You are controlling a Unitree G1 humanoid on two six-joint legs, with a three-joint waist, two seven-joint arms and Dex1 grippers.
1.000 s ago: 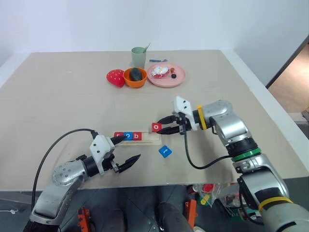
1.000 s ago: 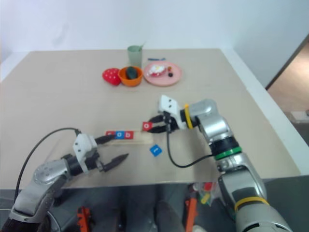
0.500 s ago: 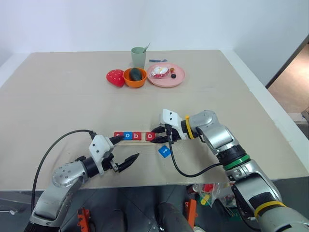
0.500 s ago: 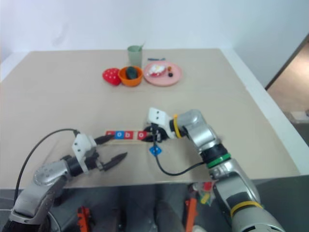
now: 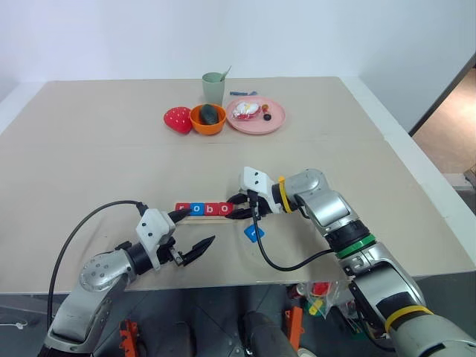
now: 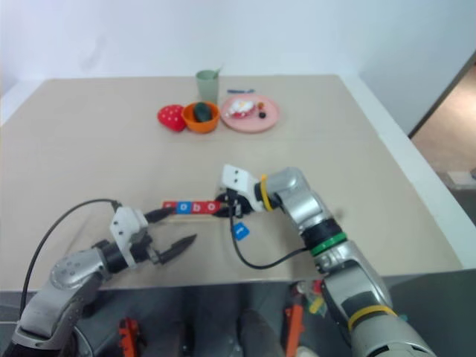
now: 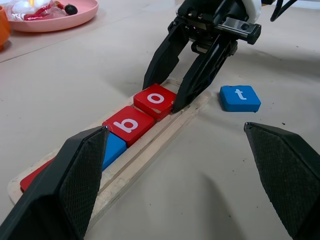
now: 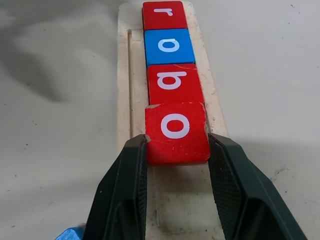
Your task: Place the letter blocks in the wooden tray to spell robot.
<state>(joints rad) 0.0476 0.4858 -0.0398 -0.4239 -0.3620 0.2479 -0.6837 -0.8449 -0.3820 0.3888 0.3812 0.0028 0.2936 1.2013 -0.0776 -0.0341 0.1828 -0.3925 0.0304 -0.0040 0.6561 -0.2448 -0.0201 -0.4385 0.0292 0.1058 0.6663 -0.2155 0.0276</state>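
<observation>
The second o tile (image 8: 176, 131) is sitting in the tray (image 7: 150, 145), butted up against b (image 7: 131, 123), so it reads r-o-b-o along the tray's long axis with one slot left at the right end. The right claw (image 5: 236, 207) is clamped on that o from both sides (not let go yet). The t tile (image 5: 253, 233) lies flat on the table at about 5 o'clock from the claw, just beside it. The left claw (image 5: 192, 232) hangs wide open, empty, further off.

Beige table (image 5: 89, 160) with wooden tray (image 7: 150, 150), blue t block (image 7: 240, 98), strawberry toy (image 5: 177, 119), orange bowl (image 5: 207, 120), green cup (image 5: 213, 87), pink plate (image 5: 256, 116).
</observation>
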